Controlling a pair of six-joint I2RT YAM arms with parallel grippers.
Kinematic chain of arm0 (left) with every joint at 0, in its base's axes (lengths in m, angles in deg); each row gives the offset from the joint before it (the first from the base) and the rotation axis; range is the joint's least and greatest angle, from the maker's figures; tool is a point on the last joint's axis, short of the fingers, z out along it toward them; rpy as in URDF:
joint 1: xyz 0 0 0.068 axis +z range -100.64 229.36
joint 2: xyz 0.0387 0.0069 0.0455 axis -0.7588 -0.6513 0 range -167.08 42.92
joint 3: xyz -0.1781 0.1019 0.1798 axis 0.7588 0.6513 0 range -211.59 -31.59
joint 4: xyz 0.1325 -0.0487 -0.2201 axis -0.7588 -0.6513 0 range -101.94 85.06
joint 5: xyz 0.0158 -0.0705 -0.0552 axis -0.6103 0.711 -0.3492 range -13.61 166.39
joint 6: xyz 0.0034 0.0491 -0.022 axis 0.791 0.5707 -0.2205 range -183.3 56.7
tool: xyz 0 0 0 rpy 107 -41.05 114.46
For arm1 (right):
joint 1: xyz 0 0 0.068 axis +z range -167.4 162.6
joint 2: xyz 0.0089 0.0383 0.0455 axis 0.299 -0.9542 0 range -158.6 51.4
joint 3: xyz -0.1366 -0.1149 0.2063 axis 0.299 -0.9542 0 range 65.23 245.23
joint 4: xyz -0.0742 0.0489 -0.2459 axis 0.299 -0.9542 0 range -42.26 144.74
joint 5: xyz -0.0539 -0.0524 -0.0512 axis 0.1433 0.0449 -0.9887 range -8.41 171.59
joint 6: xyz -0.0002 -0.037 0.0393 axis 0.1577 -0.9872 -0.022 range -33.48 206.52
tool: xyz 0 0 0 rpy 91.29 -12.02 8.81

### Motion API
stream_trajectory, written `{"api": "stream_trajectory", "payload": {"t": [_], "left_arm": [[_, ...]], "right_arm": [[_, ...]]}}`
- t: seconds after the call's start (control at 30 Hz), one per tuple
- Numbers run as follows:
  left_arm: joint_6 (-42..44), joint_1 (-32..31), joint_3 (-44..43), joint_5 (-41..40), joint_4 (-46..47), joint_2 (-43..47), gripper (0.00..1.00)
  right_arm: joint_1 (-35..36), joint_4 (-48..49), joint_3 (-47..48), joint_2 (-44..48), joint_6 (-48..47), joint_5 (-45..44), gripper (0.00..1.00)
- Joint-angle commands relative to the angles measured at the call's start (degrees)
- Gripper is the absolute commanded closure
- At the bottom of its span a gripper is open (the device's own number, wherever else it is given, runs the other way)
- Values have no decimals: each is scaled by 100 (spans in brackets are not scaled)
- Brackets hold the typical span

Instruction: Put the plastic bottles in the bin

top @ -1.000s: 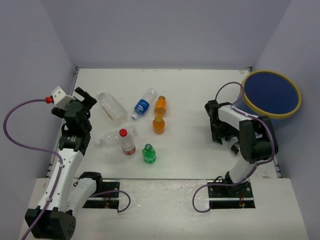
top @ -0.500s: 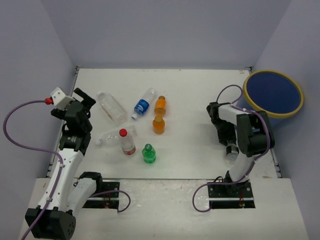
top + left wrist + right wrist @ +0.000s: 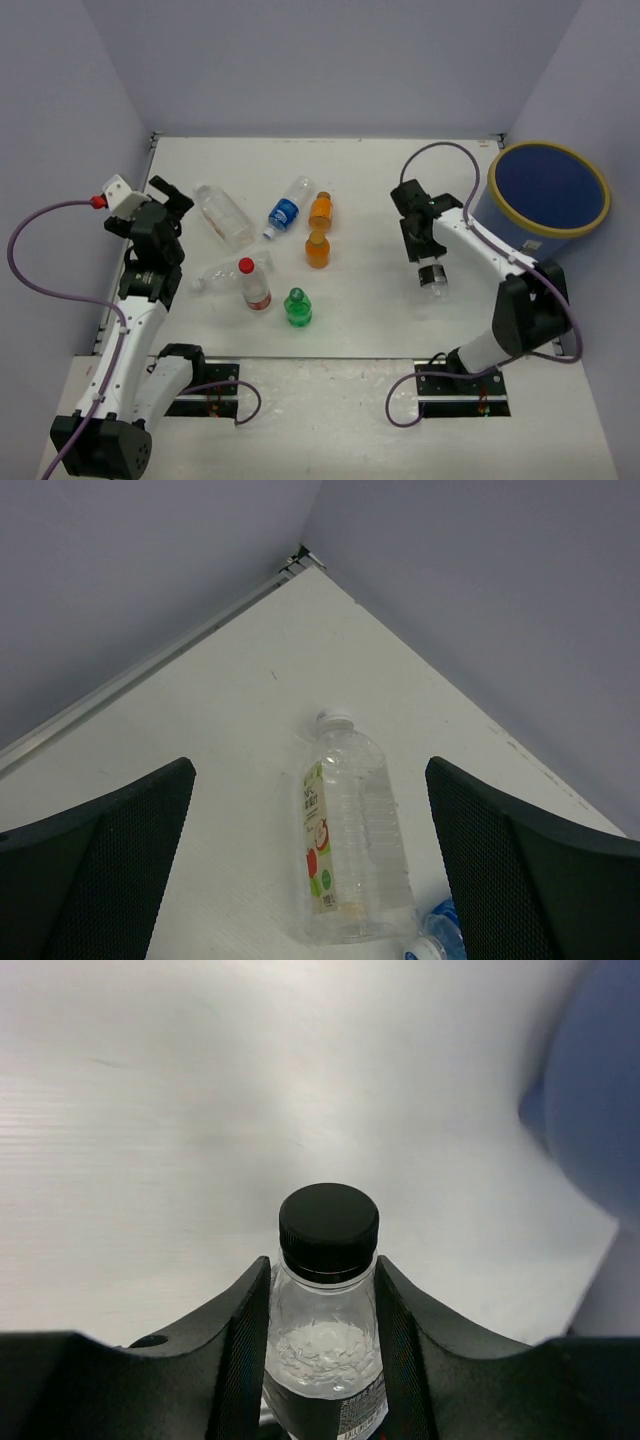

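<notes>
My right gripper is shut on a small clear bottle with a black cap, holding it above the table left of the bin, a blue bucket with a yellow rim. The right wrist view shows the fingers pressed against both sides of that bottle. On the left lie a large clear bottle, a blue-labelled one, two orange ones, a red-capped one and a green one. My left gripper is open, above and left of the large clear bottle.
Another clear bottle lies beside the red-capped one. Grey walls close the table's back and sides. The bin stands at the far right corner, partly past the table edge. Purple cables loop from both arms.
The right gripper shut on the black-capped bottle near the table's right front and has carried it left and farther back. The left arm has not moved.
</notes>
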Motion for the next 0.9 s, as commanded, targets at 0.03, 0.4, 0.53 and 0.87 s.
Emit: {"api": "stream_trajectory", "payload": {"t": [0.03, 0.4, 0.53, 0.87], "left_arm": [[-268, 25, -258, 355, -245, -160, 0], [-396, 17, -697, 1039, -1282, -832, 0], [-430, 17, -645, 1020, -1603, -803, 0], [-482, 17, -343, 1094, -1867, -527, 0]], "right_arm": [[565, 1064, 1221, 1052, -628, 664, 100], [-938, 3761, 2011, 2410, -880, -2956, 97], [-1818, 3944, 1739, 2543, -673, -2814, 94], [-2815, 4298, 1284, 2246, -406, -2758, 24]]}}
